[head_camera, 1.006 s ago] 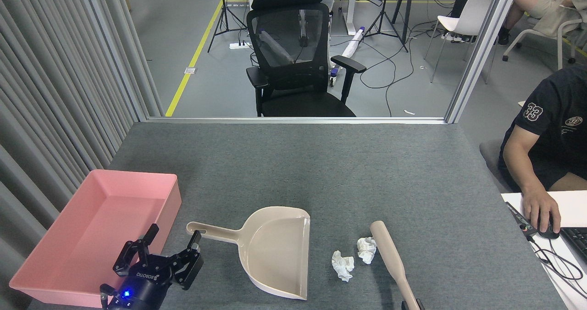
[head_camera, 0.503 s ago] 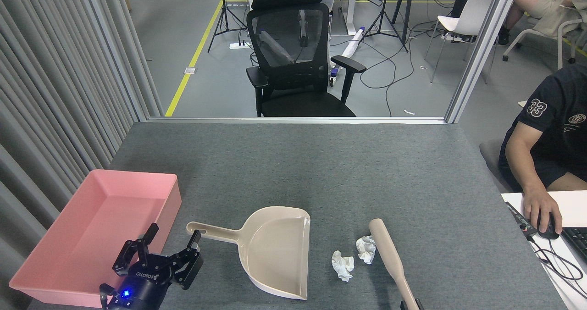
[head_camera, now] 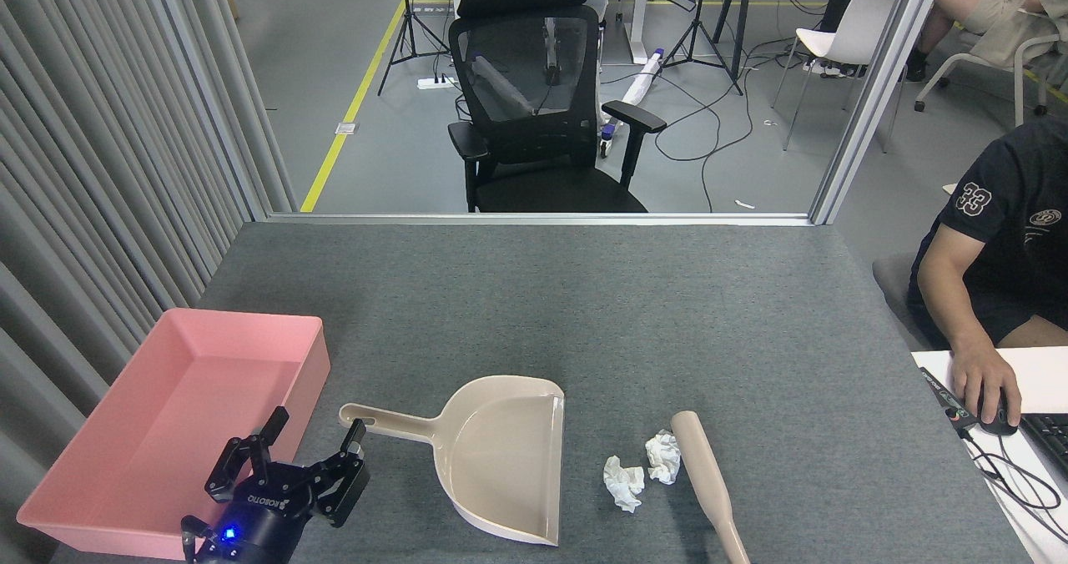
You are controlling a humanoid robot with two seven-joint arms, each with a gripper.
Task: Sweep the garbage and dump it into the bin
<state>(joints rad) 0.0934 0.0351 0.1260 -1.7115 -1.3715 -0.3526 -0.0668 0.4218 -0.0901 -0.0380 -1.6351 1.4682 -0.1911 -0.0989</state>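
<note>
On grey felt table [head_camera: 584, 297]: beige dustpan [head_camera: 501, 455] flat, handle pointing left toward left gripper [head_camera: 304, 447], mouth facing right. Two tissue wads [head_camera: 624, 482] [head_camera: 662, 455] just right of mouth; right wad touching beige brush [head_camera: 705, 472], long axis running near-to-far, tip tilted left. Pink bin [head_camera: 313, 355] far left. Left gripper low, fingers spread, holding nothing. Right gripper out of view.
</note>
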